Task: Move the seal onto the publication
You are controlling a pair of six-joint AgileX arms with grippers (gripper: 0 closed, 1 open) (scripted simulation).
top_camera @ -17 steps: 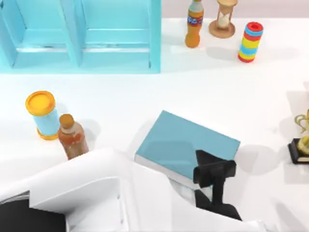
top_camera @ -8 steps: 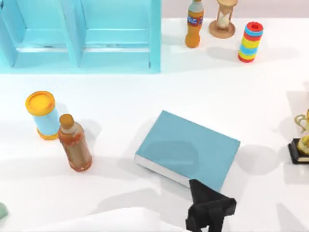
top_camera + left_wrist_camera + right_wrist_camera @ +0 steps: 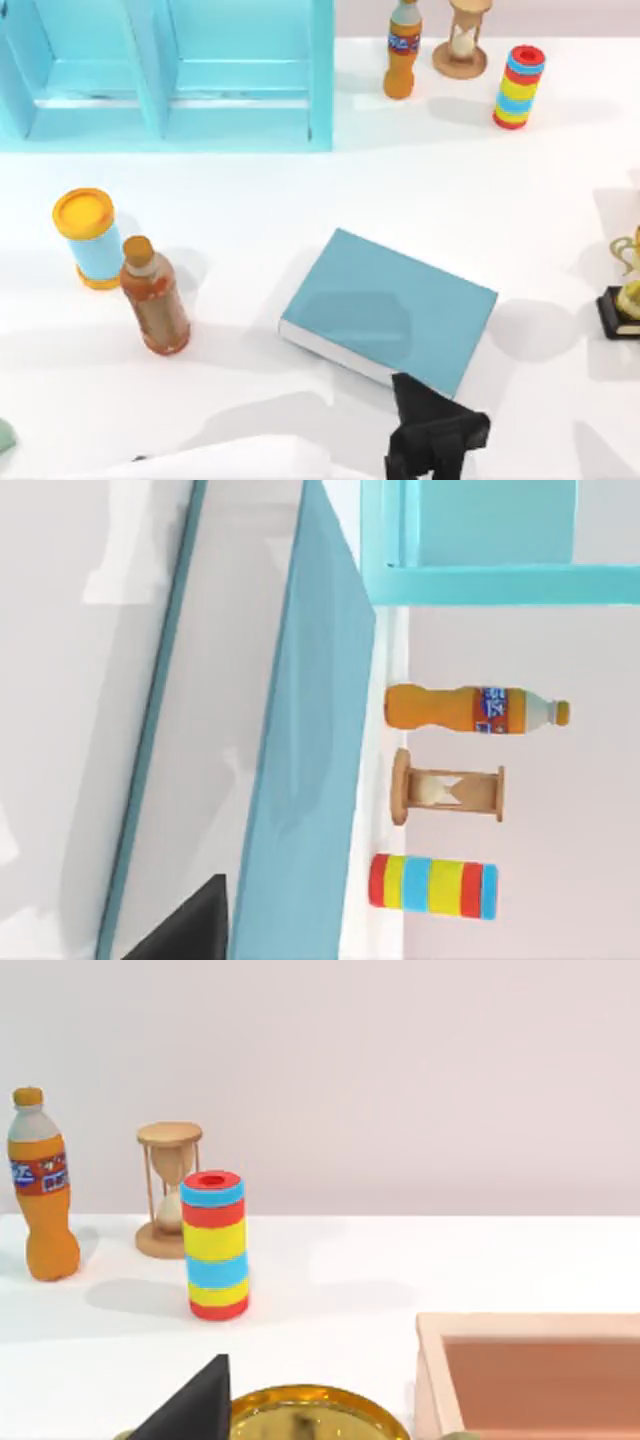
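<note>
Fingers on the left arm, the left fingers (image 3: 432, 440), are seen low over the bench (image 3: 420, 190), right at the near edge of the book. It cannot be told if they are spread or pressed together, or if the book is touched.

A big light blue shelf (image 3: 170, 75) is set far beyond the left fingers, off to the left. The book (image 3: 390, 305) is laid flat just past the left fingers, with its teal cover up and its white pages turned toward them.

A brown bottle (image 3: 155, 295) is stood well to the left of the left fingers, and a blue can (image 3: 88, 238) with a yellow lid is placed just beside that bottle, farther left.

Far beyond the left fingers, an orange bottle (image 3: 402, 50), an hourglass (image 3: 462, 40) and a striped roll (image 3: 518, 87) are lined up at the back of the bench. A gold cup (image 3: 625, 290) is seen off to the right, at the bench's edge.

One dark tip of the right fingers (image 3: 190, 1410) is seen close to the gold cup, beside a wooden box (image 3: 530, 1370). Their state cannot be told.
</note>
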